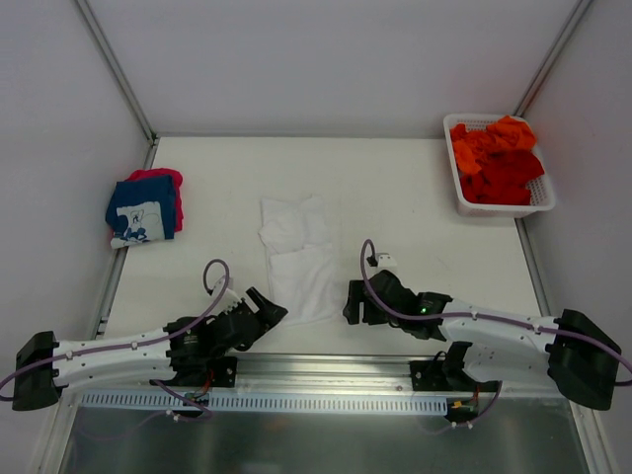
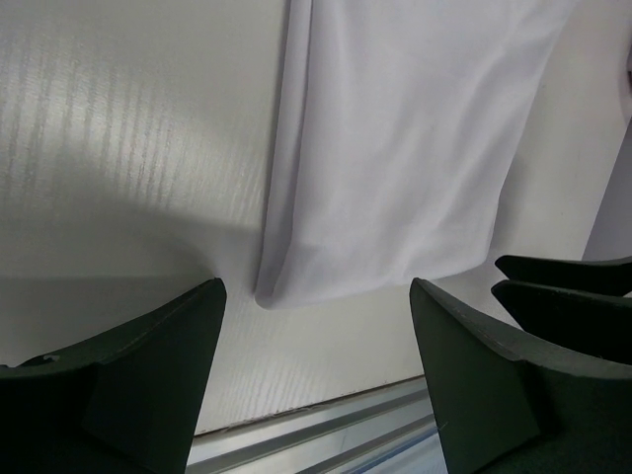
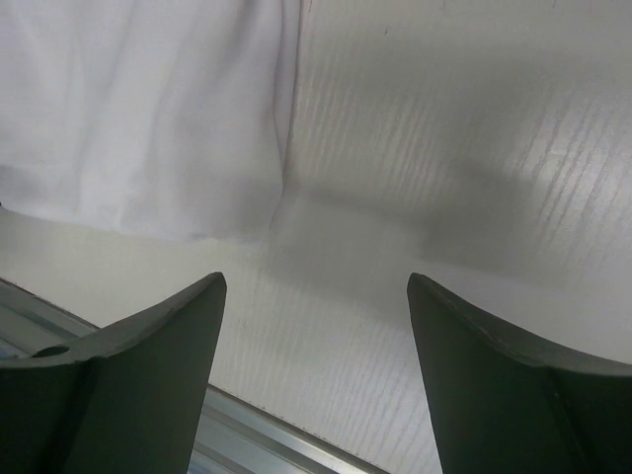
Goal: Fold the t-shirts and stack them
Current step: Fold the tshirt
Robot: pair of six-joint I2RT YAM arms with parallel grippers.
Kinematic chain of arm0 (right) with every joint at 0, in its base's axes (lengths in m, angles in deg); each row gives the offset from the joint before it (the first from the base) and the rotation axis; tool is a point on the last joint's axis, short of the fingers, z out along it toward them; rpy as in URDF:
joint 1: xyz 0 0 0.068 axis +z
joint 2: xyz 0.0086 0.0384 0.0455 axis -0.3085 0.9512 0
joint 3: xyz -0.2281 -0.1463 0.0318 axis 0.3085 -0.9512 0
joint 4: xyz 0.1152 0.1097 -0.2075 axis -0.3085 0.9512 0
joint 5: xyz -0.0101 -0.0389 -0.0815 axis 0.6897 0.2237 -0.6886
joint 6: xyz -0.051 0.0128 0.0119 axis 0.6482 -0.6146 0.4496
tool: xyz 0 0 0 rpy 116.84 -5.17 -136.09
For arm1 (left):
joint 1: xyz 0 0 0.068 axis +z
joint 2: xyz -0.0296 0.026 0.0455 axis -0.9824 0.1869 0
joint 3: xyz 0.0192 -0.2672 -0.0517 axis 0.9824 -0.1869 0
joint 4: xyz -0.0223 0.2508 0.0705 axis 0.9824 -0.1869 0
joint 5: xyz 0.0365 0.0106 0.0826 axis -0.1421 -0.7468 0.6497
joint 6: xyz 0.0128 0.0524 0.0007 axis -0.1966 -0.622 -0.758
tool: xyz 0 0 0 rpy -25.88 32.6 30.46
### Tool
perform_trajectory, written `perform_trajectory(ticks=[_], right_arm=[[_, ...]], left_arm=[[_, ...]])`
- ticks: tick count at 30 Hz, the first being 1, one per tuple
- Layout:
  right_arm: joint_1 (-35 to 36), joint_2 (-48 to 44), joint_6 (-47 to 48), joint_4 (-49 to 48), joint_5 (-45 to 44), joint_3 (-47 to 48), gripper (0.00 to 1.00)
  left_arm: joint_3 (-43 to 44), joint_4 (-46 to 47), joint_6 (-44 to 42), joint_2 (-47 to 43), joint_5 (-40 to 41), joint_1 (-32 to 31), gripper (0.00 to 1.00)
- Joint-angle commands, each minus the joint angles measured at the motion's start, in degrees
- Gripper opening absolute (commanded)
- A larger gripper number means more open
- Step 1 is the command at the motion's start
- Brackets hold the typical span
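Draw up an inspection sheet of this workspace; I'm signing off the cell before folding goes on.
Surface: white table, no stains seen.
Job's things: white t-shirt partly folded at centre; navy t-shirt atop pink-red t-shirt at far left; orange and red t-shirts heaped in the basket.
Clutter: white lattice basket at far right; nothing else seen.
Claws: left claw and right claw open, empty, flanking the white t-shirt's near end.
Cables: left purple cable and right purple cable loop up, off the cloth.
Surroundings: white walls; metal rail along the near edge.
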Motion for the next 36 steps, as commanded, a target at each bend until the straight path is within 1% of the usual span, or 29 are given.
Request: perform_trajectory(ticks=[1,9,13,23,29,32,36], right_arm=[[-0.7,-2.1,-1.1,1.2,0.2,-1.0,0.79],[-1.0,-0.6,-1.1,1.2,0.4,-0.6,0.79],[-1.1,-0.6,-1.1,1.2,0.4,-0.3,0.79],[-1.2,-2.4,-1.4,1.2,0.2,-1.4,0.79],[-1.2,-3.0,-2.1,1.2,-0.1,-2.4,0.8],[-1.2,-2.1,-2.5,-0.1,0.4,-2.7,0.8],[-1.9,0.3,-3.8,-8.3,4.0,-4.7,0.8]], left_arm=[[-2.5,-1.8,-2.3,0.8,-4.3,-0.6,0.78],[-3.0,6.4,-4.3,3.1,-6.9,-0.6,0.78],[-3.8,8.7,-4.1,3.2,-7.8,-0.6,0.78],[-6.2,9.1,-2.7,2.5,-4.6,-0.6,0.76],[-5.8,9.0,-2.2,3.7,-2.3,-0.6,0.75],[-5.3,9.1,-2.2,5.1,-1.9,-0.6,0.75],[-5.0,9.2,-1.1,7.0,-1.7,-0.6,0.75]])
